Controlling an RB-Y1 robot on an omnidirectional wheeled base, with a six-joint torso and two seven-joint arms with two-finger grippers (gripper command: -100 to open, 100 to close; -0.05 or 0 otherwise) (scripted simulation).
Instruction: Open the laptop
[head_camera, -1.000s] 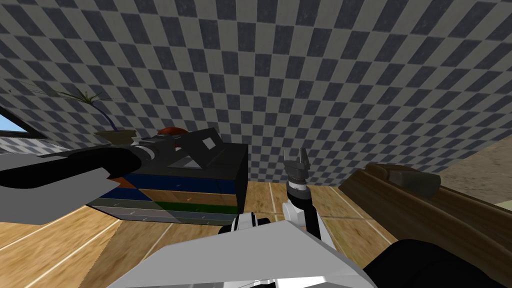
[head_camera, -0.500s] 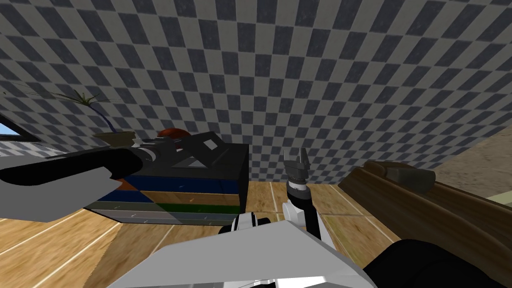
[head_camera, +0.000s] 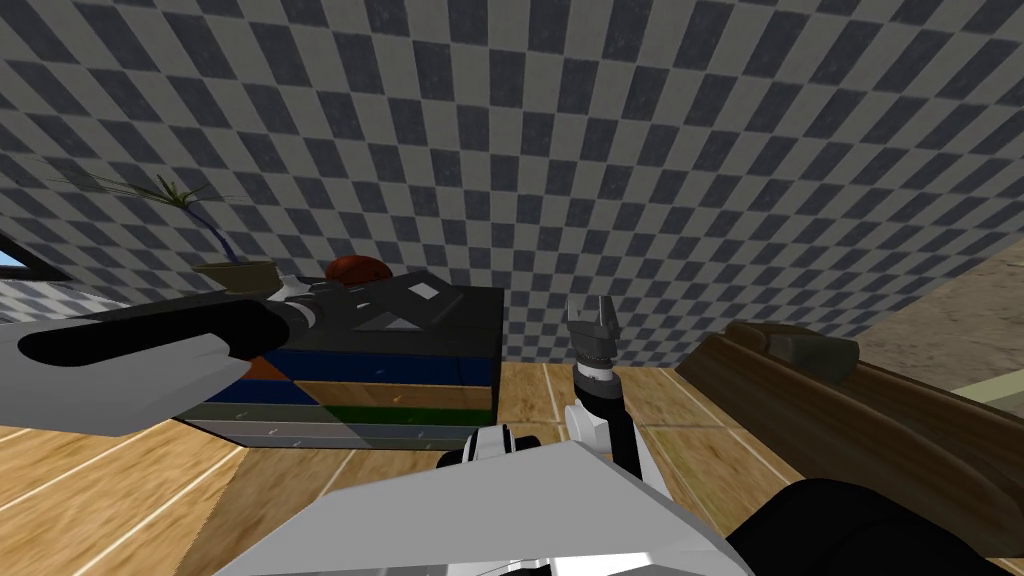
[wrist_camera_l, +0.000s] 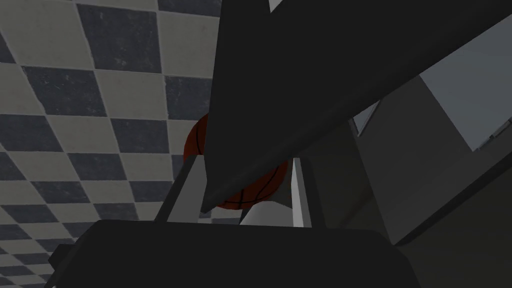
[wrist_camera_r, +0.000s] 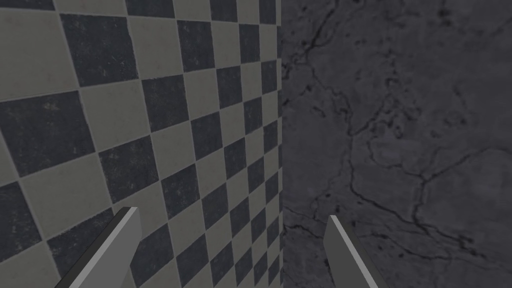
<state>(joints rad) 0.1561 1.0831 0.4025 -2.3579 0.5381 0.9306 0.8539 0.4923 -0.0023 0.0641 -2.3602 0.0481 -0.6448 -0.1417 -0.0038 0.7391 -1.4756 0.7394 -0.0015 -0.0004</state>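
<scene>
A dark laptop (head_camera: 415, 300) lies on top of a low cabinet (head_camera: 380, 395) with blue, brown and green drawer fronts. My left arm reaches across the cabinet, and its gripper (head_camera: 335, 297) is at the laptop's near edge. In the left wrist view the dark lid (wrist_camera_l: 310, 75) slants between the fingers (wrist_camera_l: 186, 192), and the left gripper (wrist_camera_l: 245, 165) is open around its edge. A grey inner face (wrist_camera_l: 465, 95) shows beneath the lid. My right gripper (head_camera: 590, 318) is held upright in front of my chest, open (wrist_camera_r: 232, 250) with nothing between its fingers.
A red-brown ball (head_camera: 358, 268) and a potted plant (head_camera: 205, 235) stand on the cabinet behind the laptop. A brown wooden piece of furniture (head_camera: 850, 400) runs along the right. A checkered wall (head_camera: 600, 150) is behind, and wooden floor (head_camera: 120, 480) lies below.
The laptop lid sits flatter and lower than a second ago, and my left gripper has moved with it. The view has shifted slightly. The right arm is unchanged.
</scene>
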